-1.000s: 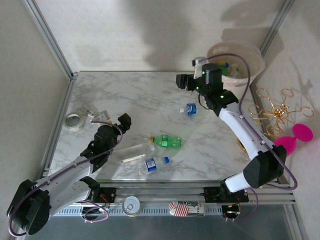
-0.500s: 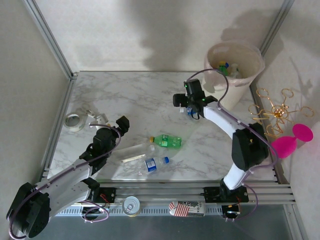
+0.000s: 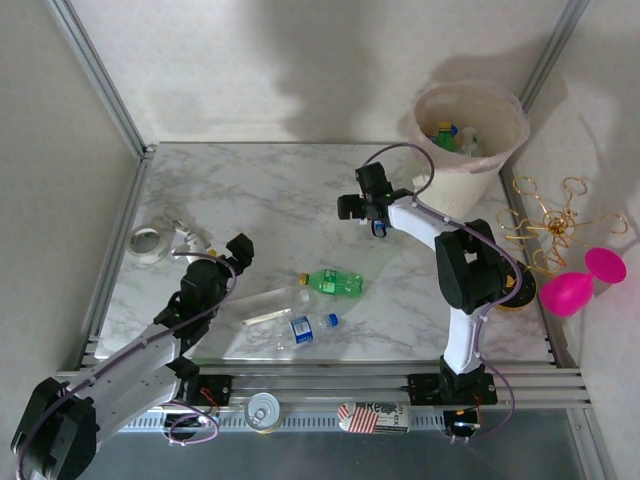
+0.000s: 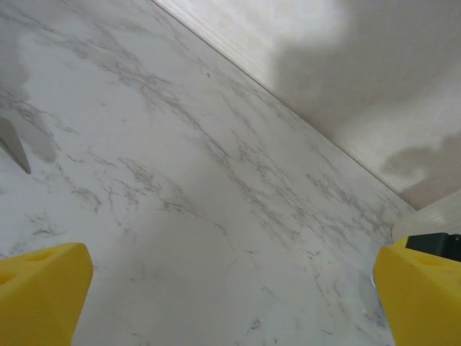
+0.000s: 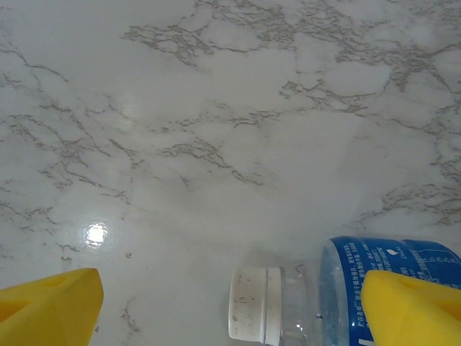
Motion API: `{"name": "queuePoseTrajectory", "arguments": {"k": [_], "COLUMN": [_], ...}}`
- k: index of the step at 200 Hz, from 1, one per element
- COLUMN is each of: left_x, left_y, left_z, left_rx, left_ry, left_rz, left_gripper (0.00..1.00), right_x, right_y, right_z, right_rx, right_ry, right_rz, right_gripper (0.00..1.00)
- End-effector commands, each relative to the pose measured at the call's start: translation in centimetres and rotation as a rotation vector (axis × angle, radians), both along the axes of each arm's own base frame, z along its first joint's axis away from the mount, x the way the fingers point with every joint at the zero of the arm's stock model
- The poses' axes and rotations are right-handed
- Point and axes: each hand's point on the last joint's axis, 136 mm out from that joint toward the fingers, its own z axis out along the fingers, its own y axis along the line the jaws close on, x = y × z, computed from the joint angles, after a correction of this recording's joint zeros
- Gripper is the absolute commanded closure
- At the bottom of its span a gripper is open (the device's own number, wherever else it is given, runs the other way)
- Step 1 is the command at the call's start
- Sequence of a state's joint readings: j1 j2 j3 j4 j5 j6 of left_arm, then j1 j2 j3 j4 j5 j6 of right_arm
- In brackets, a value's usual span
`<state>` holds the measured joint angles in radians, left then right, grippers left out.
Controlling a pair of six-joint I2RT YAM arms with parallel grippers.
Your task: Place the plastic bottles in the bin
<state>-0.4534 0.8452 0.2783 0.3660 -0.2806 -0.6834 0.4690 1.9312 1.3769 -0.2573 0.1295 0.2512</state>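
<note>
white marble surface in a pale-walled corner; several plastic bottles lie on it, more in the bin at its far right; right claw spread over one, left claw spread

A white marble-patterned table with grey veins spreads beneath the right gripper and out to either side of it. Beyond that gripper rises a plain cream back wall, crossed by soft grey shadows. 2 aluminium posts slant up at the corners: 1 post well off to the gripper's left, the other post to its right. Metal rails edge the table's near side, behind the left gripper. A small glare spot shines on the marble close under the right gripper.
</note>
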Motion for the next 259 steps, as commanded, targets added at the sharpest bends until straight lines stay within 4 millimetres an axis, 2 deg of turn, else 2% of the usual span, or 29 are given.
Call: {"name": "queuePoseTrajectory", "arguments": {"k": [1,52,91,111,136,191,209,235,259], "left_x": [0.0,0.5,0.7,0.8,0.8,0.5,0.5,0.4,0.0], "left_y": [0.2,-0.4,-0.7,-0.8,-0.8,-0.4,-0.4,-0.3,0.2], "left_z": [-0.2,-0.5,-0.5,-0.4,-0.4,-0.4,-0.3,-0.4,-0.3], "left_rx": [-0.015,-0.035,-0.043,-0.051,-0.056,-0.060,-0.058,-0.057,-0.048], "left_ry": [0.003,0.008,0.012,0.008,0.010,0.007,0.005,0.008,0.007], "left_rz": [0.005,-0.013,-0.024,-0.026,-0.027,-0.012,-0.011,-0.009,0.008], "left_gripper": [0.00,0.00,0.00,0.00,0.00,0.00,0.01,0.00,0.00], "right_x": [-2.0,-6.7,-8.4,-7.9,-7.6,-8.6,-7.7,-5.7,-4.2], "right_y": [-0.7,-2.9,-4.4,-5.7,-6.9,-5.7,-6.2,-6.1,-7.3], "right_z": [0.7,0.1,1.6,2.5,2.3,-0.1,-1.1,-0.8,-0.9], "right_rx": [0.015,0.019,0.032,0.024,0.110,0.464,0.481,0.504,0.520], "right_ry": [0.021,0.074,0.040,0.013,0.042,0.125,0.157,0.132,0.106], "right_rz": [0.005,-0.019,-0.052,-0.094,-0.189,-0.329,-0.382,-0.403,-0.474], "right_gripper": [0.07,0.07,0.06,0.04,0.01,0.01,0.01,0.01,0.01]}}
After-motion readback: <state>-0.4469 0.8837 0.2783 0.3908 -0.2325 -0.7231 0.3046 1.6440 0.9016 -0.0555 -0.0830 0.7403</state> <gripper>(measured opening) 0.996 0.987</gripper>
